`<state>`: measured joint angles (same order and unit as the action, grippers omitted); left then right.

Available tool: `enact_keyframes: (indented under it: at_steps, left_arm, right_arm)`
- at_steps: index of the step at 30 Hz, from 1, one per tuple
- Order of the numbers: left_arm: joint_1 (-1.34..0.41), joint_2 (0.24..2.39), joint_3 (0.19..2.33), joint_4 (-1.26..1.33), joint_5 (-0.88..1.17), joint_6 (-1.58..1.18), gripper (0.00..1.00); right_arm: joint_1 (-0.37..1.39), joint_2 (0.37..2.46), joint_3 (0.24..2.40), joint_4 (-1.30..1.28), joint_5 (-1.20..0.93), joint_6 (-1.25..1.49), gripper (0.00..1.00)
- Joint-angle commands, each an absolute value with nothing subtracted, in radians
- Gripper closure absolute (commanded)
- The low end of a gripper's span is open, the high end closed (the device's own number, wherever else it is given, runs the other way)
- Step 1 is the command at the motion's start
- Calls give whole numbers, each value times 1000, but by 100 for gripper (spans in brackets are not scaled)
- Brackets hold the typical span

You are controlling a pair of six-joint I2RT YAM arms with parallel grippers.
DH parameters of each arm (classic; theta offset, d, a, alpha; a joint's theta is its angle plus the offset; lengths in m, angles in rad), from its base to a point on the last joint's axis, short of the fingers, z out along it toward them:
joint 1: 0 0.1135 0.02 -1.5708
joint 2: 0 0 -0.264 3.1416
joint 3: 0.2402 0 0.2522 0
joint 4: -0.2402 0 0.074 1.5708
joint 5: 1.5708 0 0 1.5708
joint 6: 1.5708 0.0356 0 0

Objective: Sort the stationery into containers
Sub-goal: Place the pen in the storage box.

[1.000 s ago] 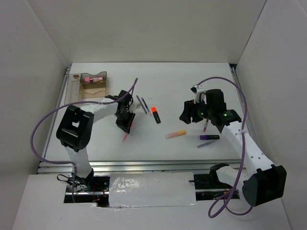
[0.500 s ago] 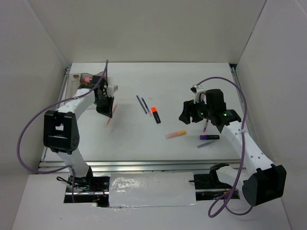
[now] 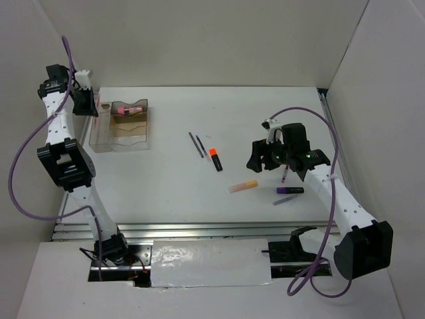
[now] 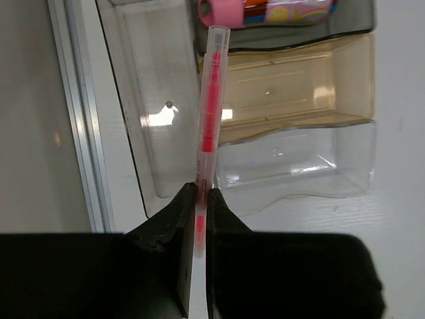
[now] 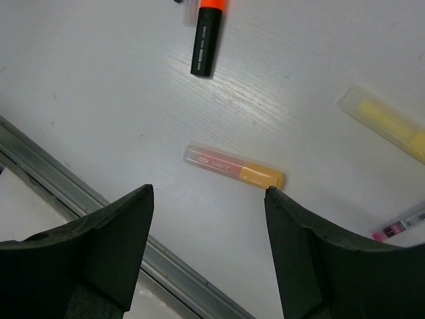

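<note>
left pincer (image 4: 197, 199): clamped on slim translucent red pen (image 4: 211, 100), over clear glossy tray (image 4: 292, 179)
right pincer (image 5: 207, 199): apart, above stubby marker (image 5: 232, 166)
room: I see marker lying on white grained tabletop (image 5: 99, 86)

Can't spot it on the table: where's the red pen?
In the left wrist view, the red pen is pinched in the left gripper, above the clear tray.

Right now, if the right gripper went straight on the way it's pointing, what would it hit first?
Most likely the tabletop beyond the yellow-pink marker, in line with the gap of the open right gripper. Nothing shows in between, though its height is hard to judge.
</note>
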<state>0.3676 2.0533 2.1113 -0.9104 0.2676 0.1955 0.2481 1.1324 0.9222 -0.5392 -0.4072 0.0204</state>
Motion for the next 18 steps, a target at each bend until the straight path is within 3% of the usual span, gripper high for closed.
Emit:
enact_keyframes:
  at_steps: [1, 16, 18]
  left_arm:
    - [379, 2199, 2265, -1054, 301, 284, 100]
    - [403, 2356, 2269, -950, 232, 236, 100]
    - [405, 2371, 2269, -951, 233, 235, 96]
  right_arm:
    - [244, 1135, 954, -525, -414, 11, 26]
    - [245, 1198, 983, -532, -419, 12, 26]
    - [244, 1200, 985, -532, -417, 11, 26]
